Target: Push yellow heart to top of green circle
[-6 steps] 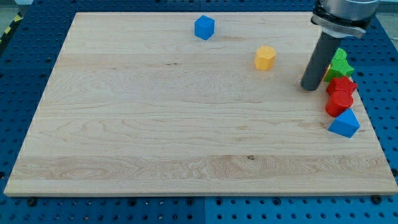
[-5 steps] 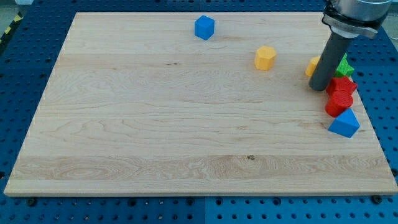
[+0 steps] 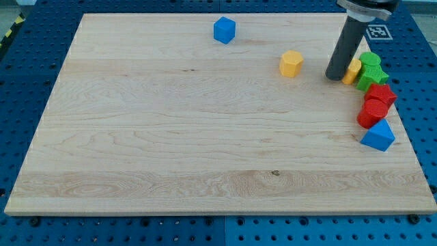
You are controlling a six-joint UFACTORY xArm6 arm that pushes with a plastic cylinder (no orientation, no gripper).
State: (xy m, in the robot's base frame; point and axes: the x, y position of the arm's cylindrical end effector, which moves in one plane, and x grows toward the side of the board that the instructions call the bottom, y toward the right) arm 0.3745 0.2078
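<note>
A yellow block (image 3: 354,70), partly hidden by the rod so its shape is unclear, lies near the board's right edge. It touches two green blocks: a rounded one (image 3: 371,59) at its upper right and a star-like one (image 3: 374,76) at its lower right. My tip (image 3: 336,77) rests on the board against the yellow block's left side. A second yellow block, hexagonal (image 3: 291,63), sits apart to the tip's left.
Two red blocks (image 3: 379,94) (image 3: 372,113) and a blue triangle (image 3: 377,136) line the right edge below the green ones. A blue cube (image 3: 224,30) sits near the top edge. The wooden board (image 3: 171,137) ends just right of the cluster.
The tip moved slightly right, then left and toward the board's top edge. The partly hidden yellow block now shows on the rod's right side instead of its left.
</note>
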